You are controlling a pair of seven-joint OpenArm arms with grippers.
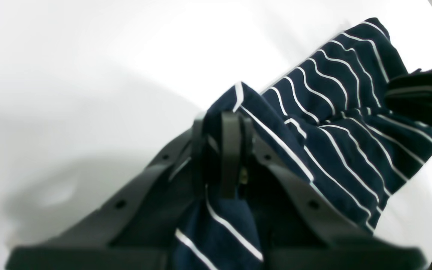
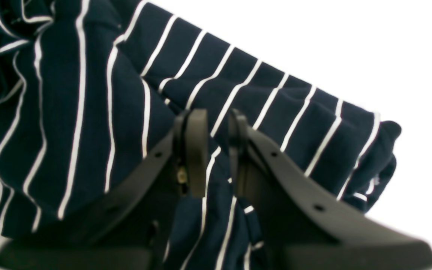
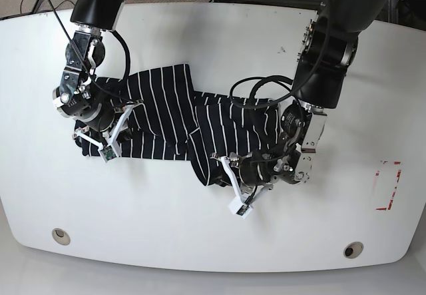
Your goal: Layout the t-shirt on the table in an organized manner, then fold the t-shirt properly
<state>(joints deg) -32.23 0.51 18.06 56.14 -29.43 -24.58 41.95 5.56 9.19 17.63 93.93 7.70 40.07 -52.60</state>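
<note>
White table holds the t-shirt, its fabric pinched in the left tool.

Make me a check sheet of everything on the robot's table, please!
Surface: the table is glossy white, with two round grey holes near the front edge.
Job's things: the t-shirt lies bunched and crooked, not yet spread flat.
Clutter: a red-and-white sticker near one end; nothing else seen.
Grippers: the left gripper is shut on a fold of shirt; the right gripper is empty above striped cloth.
Cables: black cables loop along the left arm, over the shirt.
Surroundings: floor and more cables beyond the far edge.
</note>
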